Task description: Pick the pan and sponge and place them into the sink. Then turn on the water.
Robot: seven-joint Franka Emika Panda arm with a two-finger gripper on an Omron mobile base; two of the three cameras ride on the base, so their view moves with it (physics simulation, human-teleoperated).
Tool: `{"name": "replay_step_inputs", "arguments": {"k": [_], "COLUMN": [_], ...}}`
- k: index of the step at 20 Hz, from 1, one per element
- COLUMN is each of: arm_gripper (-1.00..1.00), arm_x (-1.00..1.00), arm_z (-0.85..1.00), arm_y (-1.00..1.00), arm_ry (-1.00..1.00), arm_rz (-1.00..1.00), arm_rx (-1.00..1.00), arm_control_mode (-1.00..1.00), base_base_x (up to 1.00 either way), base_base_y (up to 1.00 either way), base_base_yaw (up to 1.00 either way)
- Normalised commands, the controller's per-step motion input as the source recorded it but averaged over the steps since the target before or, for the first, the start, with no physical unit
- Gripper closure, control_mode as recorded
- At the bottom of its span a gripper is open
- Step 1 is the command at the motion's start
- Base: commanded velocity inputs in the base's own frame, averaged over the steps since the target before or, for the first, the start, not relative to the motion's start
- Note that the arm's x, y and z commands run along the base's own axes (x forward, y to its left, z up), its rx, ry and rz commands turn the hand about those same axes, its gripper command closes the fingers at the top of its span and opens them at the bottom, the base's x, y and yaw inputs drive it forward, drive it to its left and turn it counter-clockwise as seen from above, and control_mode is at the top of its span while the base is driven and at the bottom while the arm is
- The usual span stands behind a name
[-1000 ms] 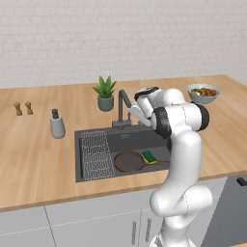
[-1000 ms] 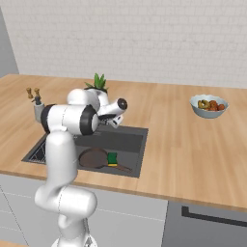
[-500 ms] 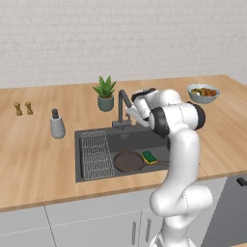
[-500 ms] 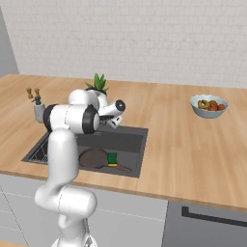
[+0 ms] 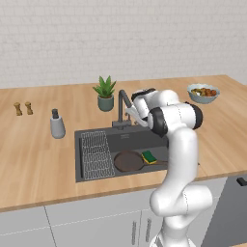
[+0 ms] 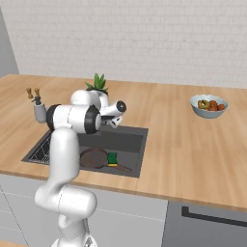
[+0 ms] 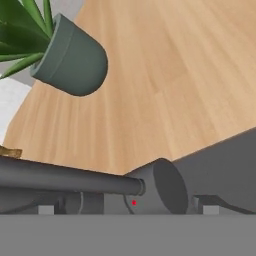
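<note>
Since the earlier frame, gripper (image 5: 131,112), jaws apart, has edged closer to faucet (image 5: 122,103); pan (image 5: 128,161) and sponge (image 5: 148,157) below. Misaligned approach could miss the lever.

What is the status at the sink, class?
Hand open, empty, at the dark curved faucet. Dark round frying pan and green-yellow sponge lie in the dark grey sink. No water running. Nothing blocking.

Kitchen: wooden counter (image 5: 38,159), recessed sink (image 5: 91,137), white brick wall (image 5: 120,38).
</note>
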Motion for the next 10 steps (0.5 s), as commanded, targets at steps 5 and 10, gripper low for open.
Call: {"name": "replay_step_inputs", "arguments": {"k": [5,10], "arm_gripper": [-1.0,-1.0], "arm_x": [0.12,0.12], "arm_z": [-0.1,-0.1], "arm_y": [0.0,0.0], "arm_ry": [0.0,0.0], "arm_rz": [-0.01,0.0], "arm_rx": [0.03,0.02], "arm_control_mode": [-1.0,-1.0], "base_base_x": [0.0,0.0], "base_base_y": [0.0,0.0], "base_base_yaw": [0.0,0.0]}}
